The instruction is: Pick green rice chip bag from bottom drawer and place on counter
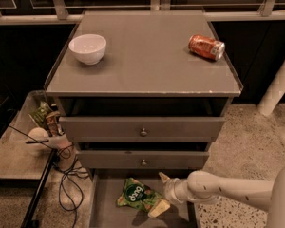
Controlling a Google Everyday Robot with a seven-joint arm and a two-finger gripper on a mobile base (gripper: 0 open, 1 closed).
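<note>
Nearest the camera, the bottom drawer stands pulled out, and the green rice chip bag lies flat on its grey floor, logo up, a little toward the drawer's 3 o'clock side. The gripper reaches in from 3 o'clock at the bag's right end. Its fingers are spread wide, one at the bag's 1 o'clock and the other low at its 5 o'clock corner. The lower finger seems to lie on that corner, though real contact is hard to judge from this angle. By this showing nothing is lifted: the grasp, the lift and the placing all remain. The way out looks tight, since the lower knobbed drawer fronts the bag just beyond at 12 o'clock, with the upper knobbed drawer above it. The bag would likely have to come back toward 6 o'clock before rising. At the drawer's 9 o'clock, loose cables and a cluttered glass-topped side table crowd the floor. Farther off, the counter carries a white bowl at its 10 o'clock and an orange soda can on its side at 2 o'clock. That leaves a broad bare middle and front strip for the bag, bounded by the thin raised rim.
</note>
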